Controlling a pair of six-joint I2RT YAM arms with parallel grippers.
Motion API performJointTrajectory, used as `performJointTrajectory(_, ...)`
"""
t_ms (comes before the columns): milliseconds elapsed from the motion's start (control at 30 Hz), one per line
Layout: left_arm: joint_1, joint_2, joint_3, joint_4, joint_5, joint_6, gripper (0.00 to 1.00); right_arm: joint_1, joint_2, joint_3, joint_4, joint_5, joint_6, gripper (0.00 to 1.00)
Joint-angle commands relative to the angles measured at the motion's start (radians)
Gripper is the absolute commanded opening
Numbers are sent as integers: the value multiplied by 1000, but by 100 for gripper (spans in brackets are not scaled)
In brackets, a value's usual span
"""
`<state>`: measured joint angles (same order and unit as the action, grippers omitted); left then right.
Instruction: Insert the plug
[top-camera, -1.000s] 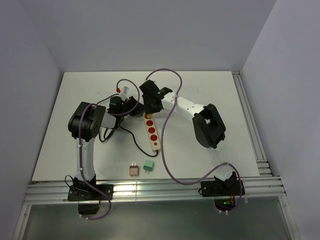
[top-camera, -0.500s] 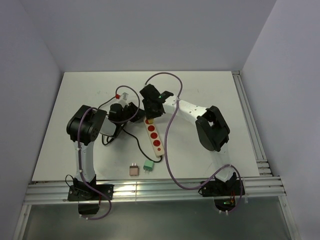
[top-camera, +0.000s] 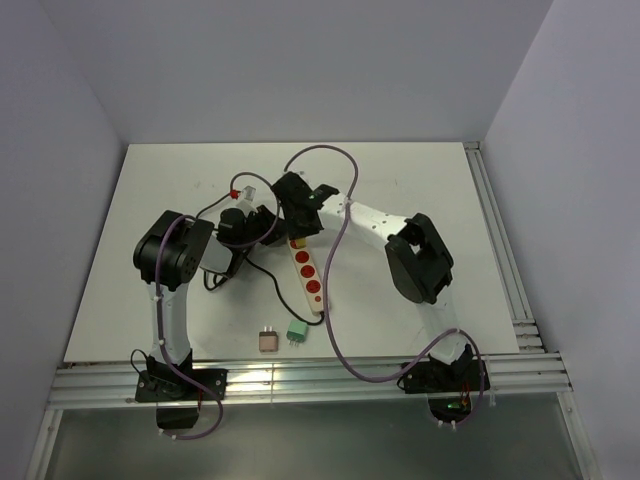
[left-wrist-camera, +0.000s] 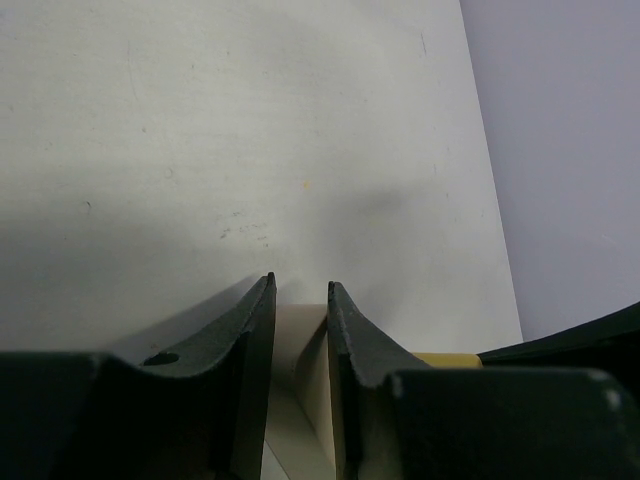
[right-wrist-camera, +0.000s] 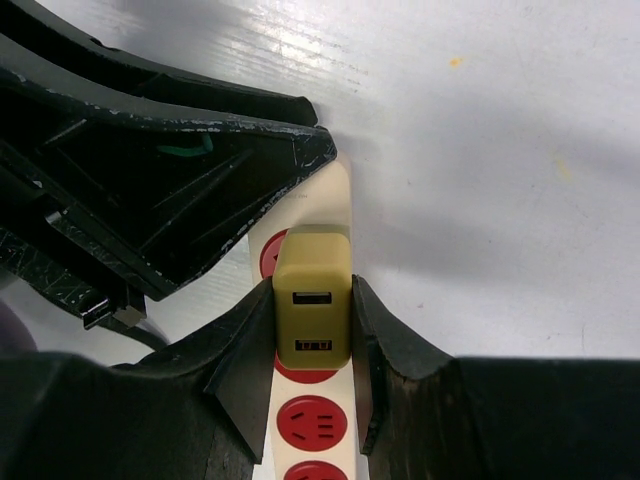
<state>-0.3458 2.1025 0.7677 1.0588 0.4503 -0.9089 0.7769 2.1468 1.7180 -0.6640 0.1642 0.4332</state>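
Seemingly the job is at its decisive step and not yet shown finished: the tan, boxy plastic plug (right-wrist-camera: 312, 300) with two small ports on its upper face is pinched between the fingers of the right gripper (right-wrist-camera: 312, 292), which is clenched on its sides, and it sits directly over one of the round red sockets (right-wrist-camera: 303, 422) at the far end of the long cream plastic power strip (top-camera: 306, 270). Red shows at the plug's left edge and just under its near edge, so it covers that socket, but its prongs are hidden and I cannot tell whether they are fully home. The left gripper (left-wrist-camera: 300, 290) has its dark fingers closed against either side of the strip's far end, apparently to steady it. By my judgement, what is left is pressing the plug down until it seats, then letting go with both tools. No bin, tray or box is in view on the white table (top-camera: 420, 190); the only receptacles are the strip's sockets, and those nearer along it stand open with nothing in them. A small green block adapter (top-camera: 297, 331) and a pinkish-brown one (top-camera: 267, 340) lie loose near the table's near edge, well apart from the strip's far end.
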Motion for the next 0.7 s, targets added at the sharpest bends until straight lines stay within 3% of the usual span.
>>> performJointTrajectory(0, -130, 13, -70, -201, 307, -47, 28, 48, 251, -178, -91, -17, 81, 0)
performJointTrajectory(167, -130, 4, -77, -204, 307, -45, 28, 71, 297, -167, -106, 40, 105, 0)
performJointTrajectory(300, -130, -2, -82, -207, 307, -41, 28, 65, 289, -267, 37, -90, 105, 0)
performJointTrajectory(400, -130, -10, -80, -226, 307, -27, 28, -7, 254, -374, 130, -173, 105, 0)
performJointTrajectory(500, -130, -7, -80, -227, 307, -27, 29, 8, 303, -258, 11, -59, 87, 0)
performJointTrajectory(667, -130, -7, -80, -204, 311, -44, 29, 41, 337, -276, 76, -132, 65, 0)
